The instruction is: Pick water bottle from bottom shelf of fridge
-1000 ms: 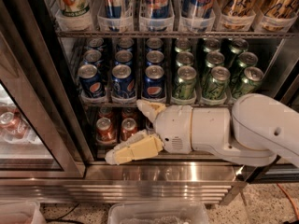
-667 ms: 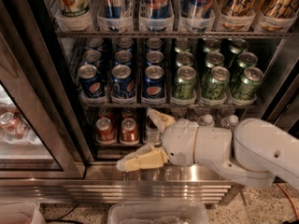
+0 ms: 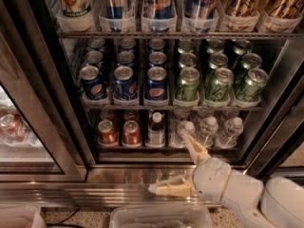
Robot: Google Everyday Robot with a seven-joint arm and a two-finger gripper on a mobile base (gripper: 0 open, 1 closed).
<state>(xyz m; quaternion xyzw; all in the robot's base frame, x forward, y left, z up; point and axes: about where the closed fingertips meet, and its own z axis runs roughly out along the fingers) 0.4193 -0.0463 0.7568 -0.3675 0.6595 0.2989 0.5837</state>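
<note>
Several water bottles stand in the right lanes of the bottom shelf (image 3: 142, 148) of the fridge (image 3: 57, 94); the front three are clear with white caps: left (image 3: 186, 128), middle (image 3: 208, 126), right (image 3: 232, 127). My gripper (image 3: 170, 164) is open and empty, low in front of the shelf. Its upper finger (image 3: 194, 148) points up and ends just before the left water bottle. Its lower finger (image 3: 168, 190) points left over the steel base strip (image 3: 95, 179). My white arm (image 3: 237, 194) comes in from the lower right.
A white-capped bottle of brown liquid (image 3: 156, 127) and red cans (image 3: 118, 132) fill the shelf's left lanes. Blue cans (image 3: 126, 82) and green cans (image 3: 218, 82) sit on the rack above. A closed glass door (image 3: 19, 127) is at left. A clear bin (image 3: 161, 217) lies below.
My gripper and arm have moved right and down, away from the red cans, and now sit before the water bottles, which the arm hid earlier. The fingers stay spread.
</note>
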